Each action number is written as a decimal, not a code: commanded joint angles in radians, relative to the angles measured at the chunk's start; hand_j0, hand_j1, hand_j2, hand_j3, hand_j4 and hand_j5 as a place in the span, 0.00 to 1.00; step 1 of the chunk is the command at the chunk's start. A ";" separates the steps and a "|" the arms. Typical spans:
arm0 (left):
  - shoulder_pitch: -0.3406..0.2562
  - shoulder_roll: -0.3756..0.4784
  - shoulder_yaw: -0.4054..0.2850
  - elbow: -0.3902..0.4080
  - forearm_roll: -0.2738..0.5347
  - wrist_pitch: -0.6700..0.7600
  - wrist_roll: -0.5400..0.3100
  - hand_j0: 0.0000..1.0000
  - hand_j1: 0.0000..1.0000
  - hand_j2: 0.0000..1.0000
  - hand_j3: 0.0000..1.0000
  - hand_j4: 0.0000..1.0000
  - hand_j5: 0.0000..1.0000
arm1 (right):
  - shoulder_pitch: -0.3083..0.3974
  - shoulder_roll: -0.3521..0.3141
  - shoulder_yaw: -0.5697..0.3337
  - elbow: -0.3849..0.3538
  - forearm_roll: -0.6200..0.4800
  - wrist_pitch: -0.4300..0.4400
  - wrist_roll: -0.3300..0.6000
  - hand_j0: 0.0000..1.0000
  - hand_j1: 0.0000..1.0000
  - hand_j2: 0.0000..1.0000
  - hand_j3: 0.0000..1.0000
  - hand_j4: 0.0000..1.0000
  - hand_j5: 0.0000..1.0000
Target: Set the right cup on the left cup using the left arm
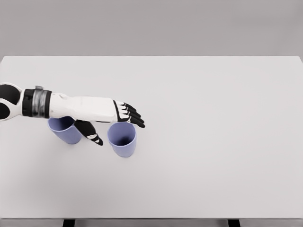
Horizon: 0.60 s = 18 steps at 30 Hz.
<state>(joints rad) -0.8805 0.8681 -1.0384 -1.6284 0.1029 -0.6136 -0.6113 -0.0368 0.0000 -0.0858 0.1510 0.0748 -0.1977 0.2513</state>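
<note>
Over the left half of the white bench (203, 142), the left robot hand (111, 120) reaches in from the left edge, its white forearm lying almost level across the view with a grey and black cuff near the elbow end. Its four black-tipped fingers (132, 115) are stretched out nearly straight and close together, pointing to the right, while the thumb (92, 135) hangs down and away from them, so the robot hand stands wide and holds nothing. Just below the fingertips sits the right cup (122, 139), a pale lilac-blue cup standing upright on the bench with its dark mouth open to the top; the fingers hover just behind its rim, and from here I cannot tell whether they touch it. The thumb comes down in the gap between the two cups, just to the left of the right cup. Behind the thumb, partly covered by the forearm, stands the left cup (66, 131), the same lilac-blue, with only its lower body and a part of its rim showing. Both cups stand near each other but apart, each on its own spot of the bench.
</note>
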 commanded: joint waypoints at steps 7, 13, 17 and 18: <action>0.018 -0.047 0.001 0.028 -0.031 0.003 0.000 1.00 1.00 1.00 1.00 1.00 1.00 | 0.000 0.000 0.000 -0.001 0.000 0.000 0.000 1.00 1.00 1.00 1.00 1.00 1.00; 0.043 -0.050 0.015 0.044 -0.060 0.003 0.000 1.00 1.00 1.00 1.00 1.00 1.00 | -0.002 0.000 0.000 0.001 0.000 0.000 0.000 1.00 1.00 1.00 1.00 1.00 1.00; 0.049 -0.057 0.015 0.048 -0.066 0.003 0.000 1.00 1.00 1.00 1.00 1.00 1.00 | 0.000 0.000 0.000 0.001 0.000 0.000 0.000 1.00 1.00 1.00 1.00 1.00 1.00; 0.054 -0.057 0.017 0.048 -0.066 0.003 0.000 1.00 1.00 1.00 1.00 1.00 1.00 | 0.000 0.000 0.000 0.001 0.000 0.000 0.000 1.00 1.00 1.00 1.00 1.00 1.00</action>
<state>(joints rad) -0.8253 0.8131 -1.0240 -1.5818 0.0325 -0.6135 -0.6113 -0.0383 0.0000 -0.0858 0.1510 0.0748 -0.1977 0.2513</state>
